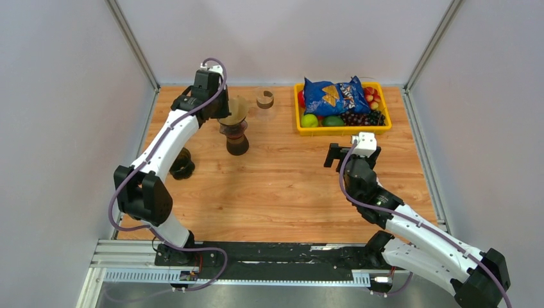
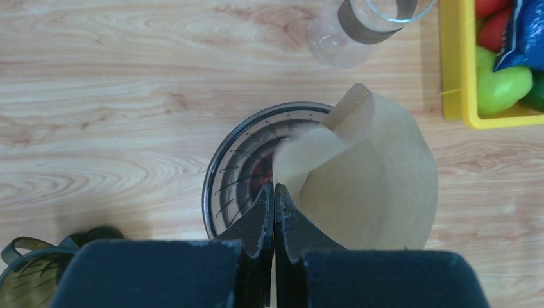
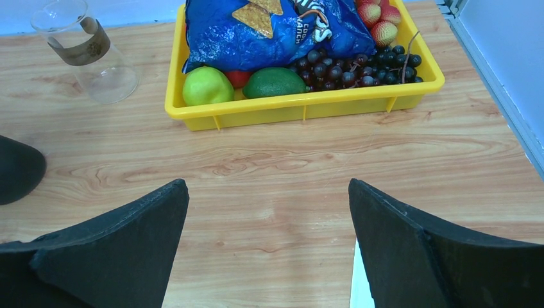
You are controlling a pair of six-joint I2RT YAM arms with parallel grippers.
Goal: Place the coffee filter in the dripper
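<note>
My left gripper [image 2: 274, 187] is shut on the edge of a brown paper coffee filter [image 2: 372, 179], holding it just above the dark ribbed dripper [image 2: 240, 170]. The filter hangs over the dripper's right half and hides it. From above, the filter [image 1: 235, 109] sits over the dripper and its dark server [image 1: 237, 140], with the left gripper [image 1: 215, 106] beside it. My right gripper [image 3: 269, 192] is open and empty above bare wood, also seen from above [image 1: 351, 153].
A yellow tray [image 1: 340, 130] with a blue chip bag, grapes and fruit stands at the back right. A clear glass carafe with a brown band [image 1: 264, 98] stands behind the dripper. A dark round object [image 1: 182, 163] lies by the left arm.
</note>
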